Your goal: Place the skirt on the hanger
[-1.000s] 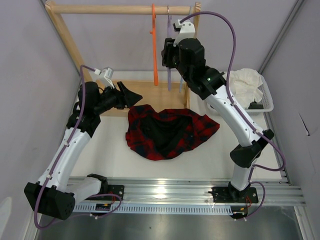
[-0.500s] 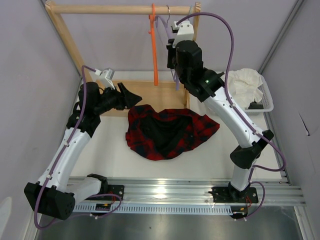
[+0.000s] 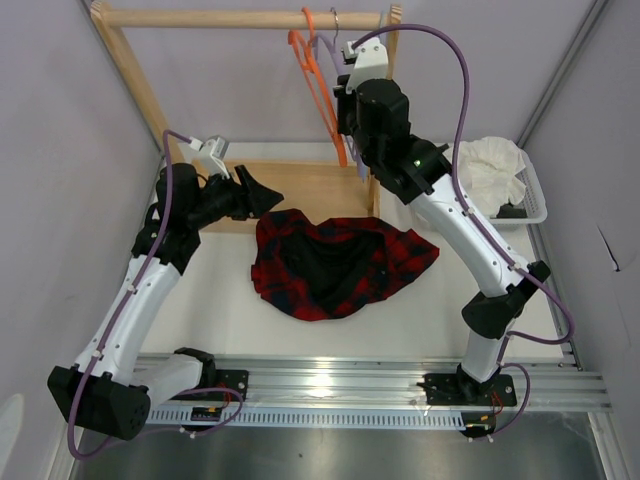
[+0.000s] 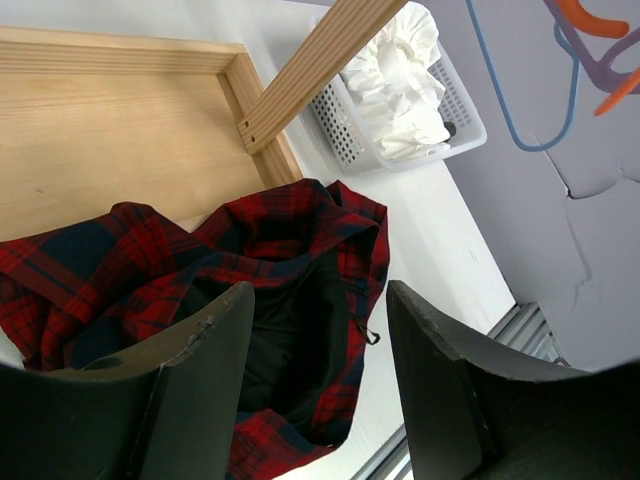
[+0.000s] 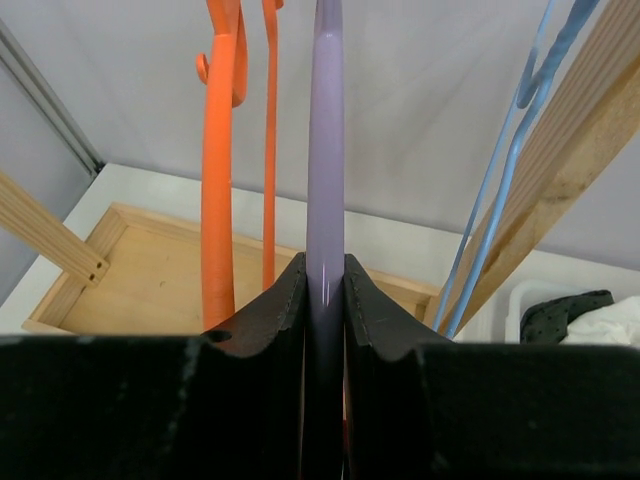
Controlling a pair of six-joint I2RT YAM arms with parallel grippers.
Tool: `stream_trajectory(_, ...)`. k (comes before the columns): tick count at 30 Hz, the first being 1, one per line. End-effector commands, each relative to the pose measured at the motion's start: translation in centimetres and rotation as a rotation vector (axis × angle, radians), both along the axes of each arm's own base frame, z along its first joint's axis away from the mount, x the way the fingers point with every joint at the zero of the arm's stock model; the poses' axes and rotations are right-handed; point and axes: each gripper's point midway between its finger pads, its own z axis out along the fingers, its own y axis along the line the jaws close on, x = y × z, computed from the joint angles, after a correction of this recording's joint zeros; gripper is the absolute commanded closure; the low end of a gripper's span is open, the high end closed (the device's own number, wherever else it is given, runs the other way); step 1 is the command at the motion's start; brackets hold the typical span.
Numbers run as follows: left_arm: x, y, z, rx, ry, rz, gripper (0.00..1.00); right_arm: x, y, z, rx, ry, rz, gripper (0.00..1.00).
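Clamping hanger [image 5: 325,120] between right pincer [image 5: 325,278], skirt [image 3: 335,262] well apart

skirt [image 3: 340,262]: red-black plaid | hanger [image 5: 325,150]: lavender | neighbouring hanger [image 5: 220,160]: orange | thin hanger [image 5: 493,200]: pale blue | bundled cloth [image 3: 490,170]: white

Red-black plaid skirt [image 3: 340,265] crumpled flat, lavender hanger [image 5: 325,150] hanging upright

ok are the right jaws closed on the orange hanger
No, they pinch the purple hanger; the orange hanger hangs beside it.
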Motion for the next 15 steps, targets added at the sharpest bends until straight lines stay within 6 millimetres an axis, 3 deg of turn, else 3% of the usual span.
stream_trajectory(1,-0.5,0.0,3.0,0.003,-0.101,-0.013,0.39,-1.8,-1.8,6.8,0.096,-0.156,0.019,1.0)
stream_trajectory(11,-0.8,-0.1,3.6,0.013,-0.126,-0.034,0.4,-2.7,-3.2,9.3,0.126,-0.223,0.018,1.0)
stream_trajectory(15,-0.8,-0.2,3.4,0.017,-0.127,-0.041,0.4,-4.1,-4.1,9.9,0.15,-0.218,0.031,1.0)
